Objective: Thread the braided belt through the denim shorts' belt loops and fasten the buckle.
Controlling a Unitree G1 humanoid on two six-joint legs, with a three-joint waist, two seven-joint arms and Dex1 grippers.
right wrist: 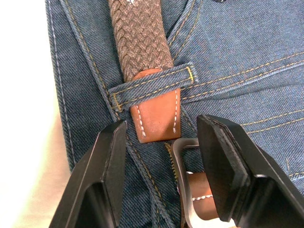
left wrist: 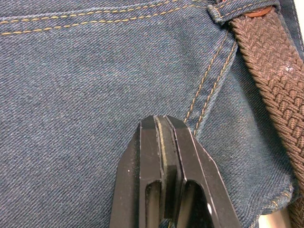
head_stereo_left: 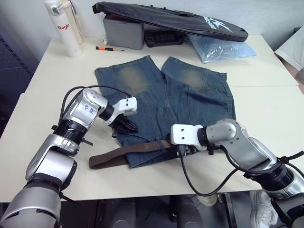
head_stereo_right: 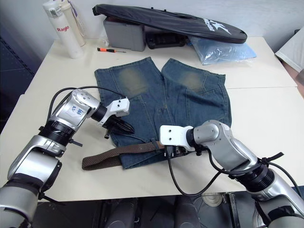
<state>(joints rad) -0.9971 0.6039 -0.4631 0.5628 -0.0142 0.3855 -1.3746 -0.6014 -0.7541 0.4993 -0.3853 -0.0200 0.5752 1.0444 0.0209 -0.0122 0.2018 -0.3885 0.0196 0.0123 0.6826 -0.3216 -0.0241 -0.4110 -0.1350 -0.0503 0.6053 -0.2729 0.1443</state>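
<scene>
Two head views show me the denim shorts [head_stereo_left: 161, 102] flat on the counter [head_stereo_left: 266, 109], the braided belt [head_stereo_left: 121, 153] along the waistband. From the left wrist, my left gripper [left wrist: 165, 142] rests on denim, fingers pressed together. From the right wrist, my right gripper [right wrist: 161, 142] is spread around the tan tip under one of the belt loops [right wrist: 152, 83], the buckle [right wrist: 183, 164] just beside. I judge the limp braid needs gripping at that stiffer tip.

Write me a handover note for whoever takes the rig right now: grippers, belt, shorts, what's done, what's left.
Left gripper: shut, empty, tips on the denim shorts near the waistband.
Right gripper: open, over the belt's tan tip and the buckle.
Braided belt: lies along the waistband, tip passed under a belt loop; a folded middle stretch lies on the table.
Done: tip through that loop.
Left: buckle not fastened; other loops cannot be judged.
</scene>
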